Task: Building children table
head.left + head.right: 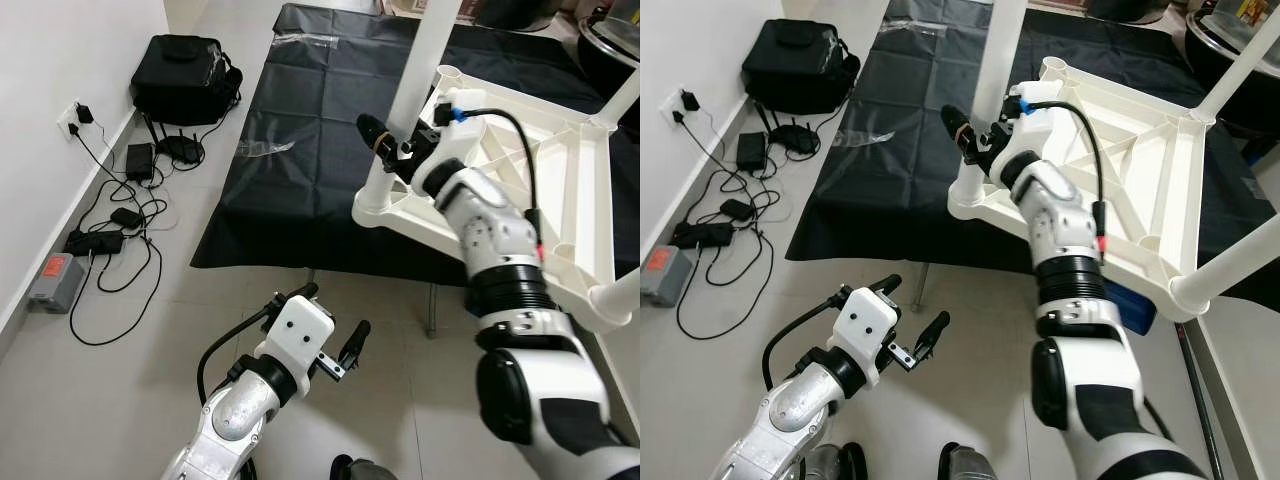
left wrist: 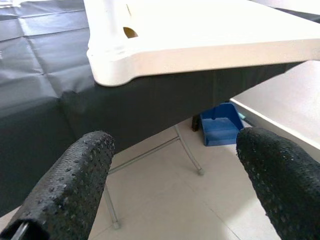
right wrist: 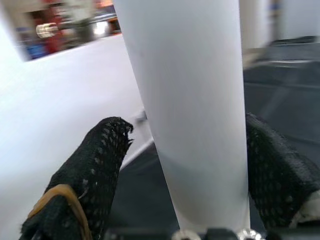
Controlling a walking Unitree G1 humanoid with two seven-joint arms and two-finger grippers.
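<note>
Straddling the white table leg (image 3: 190,110), the right hand (image 1: 392,142) is open around it; left hand (image 1: 335,330) hangs open.

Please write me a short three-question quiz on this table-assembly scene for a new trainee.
1. True or false: the white children's table lies upside down on the black-covered surface.
2. Which gripper is at the white table leg? A) left B) right C) neither
3. Fill in: the left gripper hangs over the ____, its jaws open and holding nothing.

Key
1. True: its ribbed underside faces up and legs rise from the corners.
2. B: the right gripper has a finger on each side of the leg; in the right wrist view the leg stands between them. Whether the jaws touch it cannot be told.
3. floor.
</note>
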